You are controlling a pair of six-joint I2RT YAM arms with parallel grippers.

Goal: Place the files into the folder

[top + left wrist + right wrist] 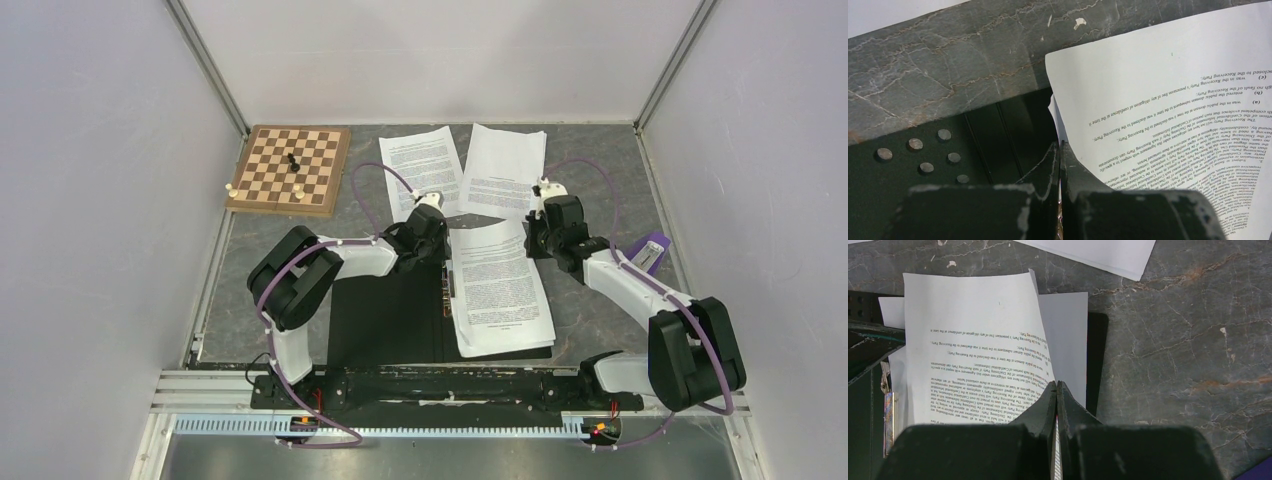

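Folder (pixel 385 315) lies open, black inside up, lower centre of the top view. Top sheet (pixel 500 285) sits on its right half. A lower sheet (pixel 1068 330) shows past its right edge in the right wrist view.

Right gripper (pixel 1056 384): fingers pinched on the top sheet's right edge, thin white strip between them, that edge curled up off the lower sheet.

Left gripper (pixel 1059 146): fingers pressed together at the top sheet's left edge, over the folder. Can't tell if it has paper.

Loose sheet (pixel 425 165) and second loose sheet (pixel 505 170) lie flat on the table (pixel 585 320), upper centre, right of the chessboard (pixel 290 170).
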